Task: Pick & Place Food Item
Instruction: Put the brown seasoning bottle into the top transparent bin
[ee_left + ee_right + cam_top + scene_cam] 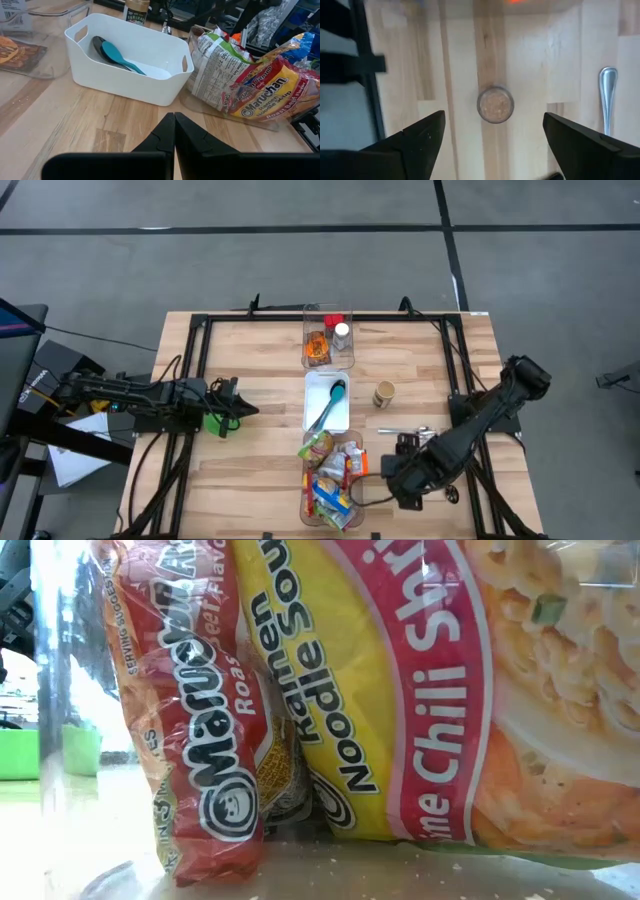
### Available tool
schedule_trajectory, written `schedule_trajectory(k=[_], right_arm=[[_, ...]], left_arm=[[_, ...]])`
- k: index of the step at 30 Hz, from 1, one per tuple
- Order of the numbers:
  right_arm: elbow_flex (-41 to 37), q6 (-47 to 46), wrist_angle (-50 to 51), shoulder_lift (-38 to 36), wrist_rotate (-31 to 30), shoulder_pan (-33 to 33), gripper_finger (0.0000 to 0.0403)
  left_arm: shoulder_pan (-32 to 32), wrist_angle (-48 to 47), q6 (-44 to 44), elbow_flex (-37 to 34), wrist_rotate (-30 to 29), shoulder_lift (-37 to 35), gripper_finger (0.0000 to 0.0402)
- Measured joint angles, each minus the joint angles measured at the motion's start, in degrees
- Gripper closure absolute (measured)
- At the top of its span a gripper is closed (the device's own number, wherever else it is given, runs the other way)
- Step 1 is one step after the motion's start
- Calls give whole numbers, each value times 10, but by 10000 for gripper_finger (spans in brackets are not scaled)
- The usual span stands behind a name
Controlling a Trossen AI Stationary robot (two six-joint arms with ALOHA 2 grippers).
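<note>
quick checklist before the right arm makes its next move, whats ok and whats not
1. Right claw open: ok, its fingers stand wide apart in the right wrist view.
2. Right claw empty: ok, nothing sits between the fingers.
3. Small jar upright and free: ok, it stands alone on bare wood, seen from above between the fingers.
4. Metal spoon out of the way: ok, it lies off to one side of the jar.
5. Left claw parked: ok, shut and empty, on the left side of the table, facing the white bin.
6. Which food item comes next: cannot tell; the noodle packets fill the near clear bin.
</note>
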State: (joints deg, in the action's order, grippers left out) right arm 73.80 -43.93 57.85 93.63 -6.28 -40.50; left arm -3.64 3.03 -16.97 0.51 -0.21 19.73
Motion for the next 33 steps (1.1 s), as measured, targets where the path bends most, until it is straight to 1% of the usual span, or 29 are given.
schedule_trajectory(k=[7,14,20,28,33], right_arm=[[0,4,-8,38,25,-5,77],[0,2,-15,68,17,6,78],[-1,2,-22,96,6,0,78],[-7,-22,-34,94,-14,-3,78],[-53,-60,-76,76,-11,-12,78]], left_arm=[[0,0,0,0,0,0,401],[0,0,0,0,0,0,401],[0,0,0,0,0,0,401],[0,0,0,0,0,0,402],[0,0,0,0,0,0,402]])
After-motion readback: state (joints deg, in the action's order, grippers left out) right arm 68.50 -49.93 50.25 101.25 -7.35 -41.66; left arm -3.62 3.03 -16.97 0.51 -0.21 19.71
